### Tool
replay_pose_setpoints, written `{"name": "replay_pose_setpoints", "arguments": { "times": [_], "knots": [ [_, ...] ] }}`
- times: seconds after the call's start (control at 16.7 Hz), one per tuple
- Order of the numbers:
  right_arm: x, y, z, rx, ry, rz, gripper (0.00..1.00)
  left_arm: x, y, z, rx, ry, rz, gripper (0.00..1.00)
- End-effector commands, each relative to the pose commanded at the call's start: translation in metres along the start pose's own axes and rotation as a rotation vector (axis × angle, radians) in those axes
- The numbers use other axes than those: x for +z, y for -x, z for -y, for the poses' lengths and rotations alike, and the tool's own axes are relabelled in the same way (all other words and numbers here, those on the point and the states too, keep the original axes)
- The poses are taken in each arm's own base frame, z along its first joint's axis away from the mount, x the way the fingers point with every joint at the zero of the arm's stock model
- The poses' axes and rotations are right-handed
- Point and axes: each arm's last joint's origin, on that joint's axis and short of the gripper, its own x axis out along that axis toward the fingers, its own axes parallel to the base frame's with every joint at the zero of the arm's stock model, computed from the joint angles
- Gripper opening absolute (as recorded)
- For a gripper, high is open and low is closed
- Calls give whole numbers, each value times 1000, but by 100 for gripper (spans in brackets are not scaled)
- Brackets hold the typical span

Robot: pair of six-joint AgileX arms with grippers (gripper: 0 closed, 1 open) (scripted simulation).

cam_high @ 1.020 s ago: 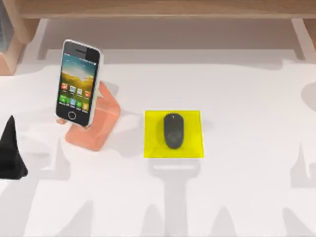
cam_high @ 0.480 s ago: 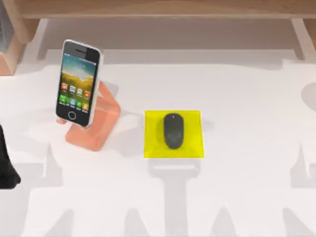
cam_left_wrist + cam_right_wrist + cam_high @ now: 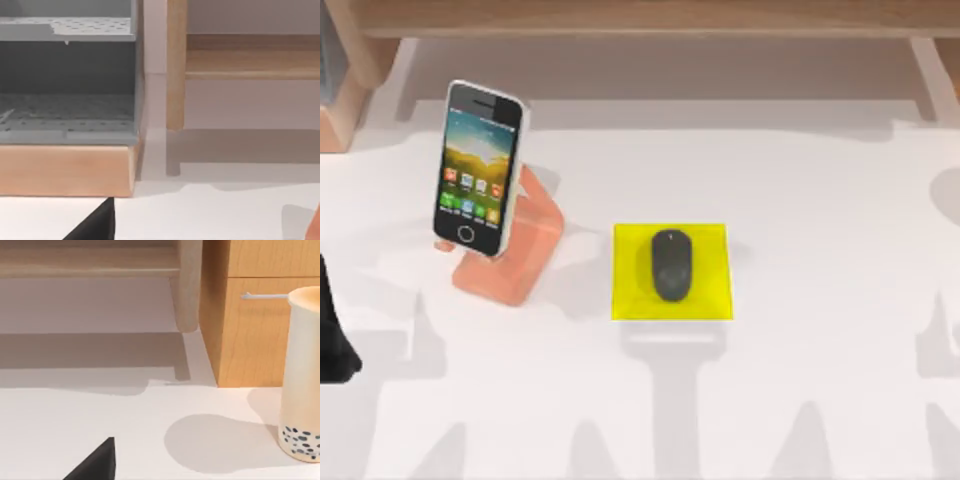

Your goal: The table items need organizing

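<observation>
Leaning upright on the salmon-orange angled stand [image 3: 508, 262] at the white tabletop's [image 3: 800, 180] left, the white-edged smartphone [image 3: 478, 168] shows its icon screen, while the small dark grey oval mouse [image 3: 672, 264] lies centred on the flat yellow square pad [image 3: 625, 300] near the middle. The left gripper [image 3: 332, 345] sits at the left edge, well apart from both; whether it is open I cannot tell.

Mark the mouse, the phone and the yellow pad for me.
mouse [image 3: 672, 264], top view, middle of its dark back.
phone [image 3: 476, 165], top view, centre of its lit screen.
yellow pad [image 3: 630, 298], top view, bare near-left corner beside the mouse.
</observation>
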Motion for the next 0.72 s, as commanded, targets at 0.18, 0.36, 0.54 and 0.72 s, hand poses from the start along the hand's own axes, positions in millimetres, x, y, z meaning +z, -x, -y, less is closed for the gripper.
{"name": "replay_pose_setpoints", "arguments": {
  "times": [0.18, 0.36, 0.54, 0.72],
  "knots": [
    [-8, -10, 10, -35, -13, -87, 100, 0, 0, 0, 0, 0, 0, 100],
    [-18, -21, 22, -71, -37, -178, 100, 0, 0, 0, 0, 0, 0, 100],
    [-25, -35, 37, -96, -65, -245, 100, 0, 0, 0, 0, 0, 0, 100],
    [-30, -52, 53, -110, -87, -275, 100, 0, 0, 0, 0, 0, 0, 100]
  ]
}}
